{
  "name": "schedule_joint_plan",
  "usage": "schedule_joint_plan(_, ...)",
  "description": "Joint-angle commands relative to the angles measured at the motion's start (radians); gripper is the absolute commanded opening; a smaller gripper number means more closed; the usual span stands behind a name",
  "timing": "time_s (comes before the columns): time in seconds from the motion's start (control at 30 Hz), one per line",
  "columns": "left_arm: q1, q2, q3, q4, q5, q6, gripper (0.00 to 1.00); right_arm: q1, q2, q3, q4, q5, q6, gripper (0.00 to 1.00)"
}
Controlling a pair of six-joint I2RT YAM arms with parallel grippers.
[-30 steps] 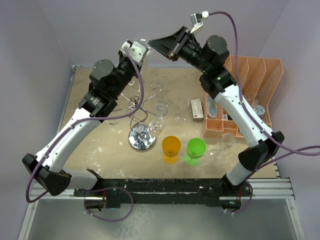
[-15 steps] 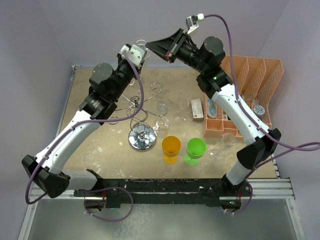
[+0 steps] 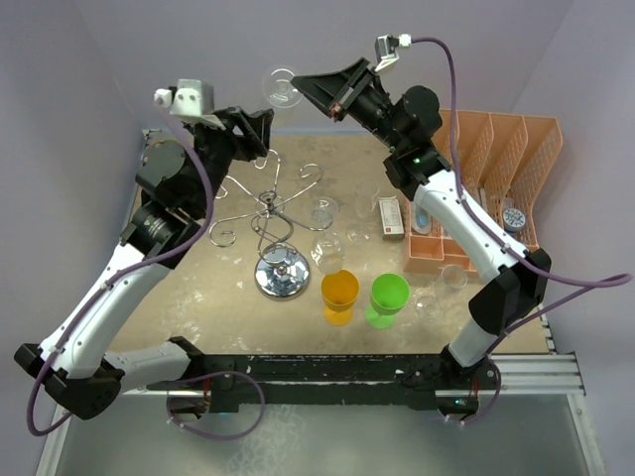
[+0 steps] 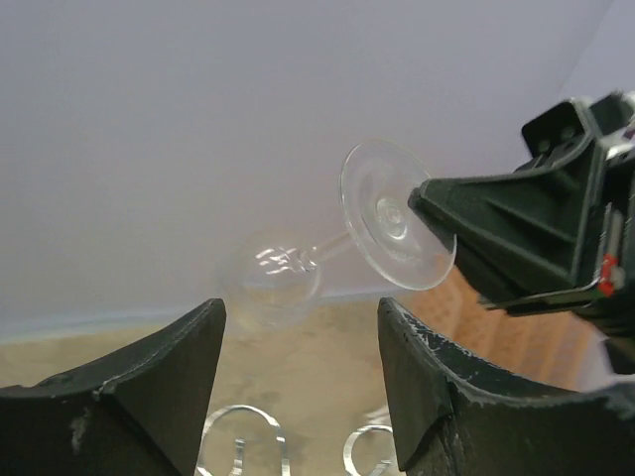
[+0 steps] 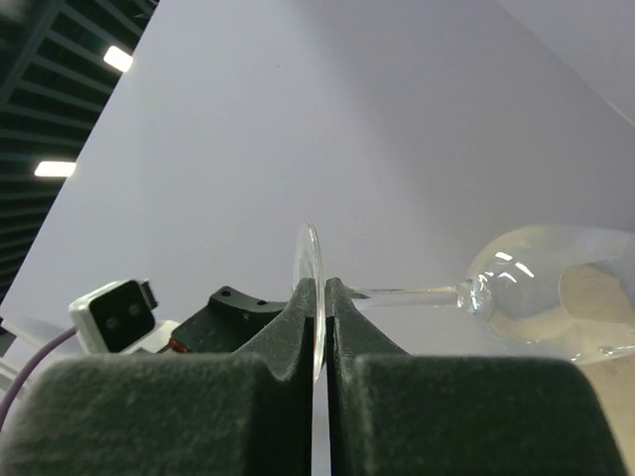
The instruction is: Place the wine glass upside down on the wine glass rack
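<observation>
Wine glass [image 3: 281, 87] up in the air over the far side of the table [image 3: 198, 288], well above the wine glass rack [image 3: 282, 273] and not touching it. Lying roughly sideways, stem near level, bowl turned away from the left arm. Gripped by the thin rim of its round foot between the fingers of the right gripper [image 3: 298, 82], pressed together on the foot's edge, as plain in the right wrist view [image 5: 320, 297]. Left gripper [image 3: 260, 134] just beside the glass with fingers spread wide and holding nothing; in its own wrist view [image 4: 298, 317] the bowl seen beyond the gap, clear of both fingers [image 4: 149, 367]. Rack upright on its mirrored disc, curled chrome arms bare. Near the rack's base an orange cup [image 3: 339, 295] and a green cup [image 3: 389, 296] side by side, with further clear glasses [image 3: 322, 213] behind them. Orange mesh organiser [image 3: 496, 149] at the table's right edge.
</observation>
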Motion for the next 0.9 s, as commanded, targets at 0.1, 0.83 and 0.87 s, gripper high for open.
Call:
schedule_joint_plan(0.1, 0.0, -0.016, 0.079, -0.095, 0.054, -0.63, 0.6, 0.001, -0.005, 0.01, 0.198, 0.0, 0.001, 0.0)
schedule_joint_plan(0.83, 0.054, 0.002, 0.086, -0.059, -0.042, -0.672, 0.38, 0.001, 0.03, -0.006, 0.28, -0.195, 0.07, 0.0)
schedule_joint_plan(0.87, 0.055, -0.002, 0.086, -0.058, -0.045, -0.668, 0.36, 0.001, 0.033, -0.007, 0.286, -0.198, 0.075, 0.0)
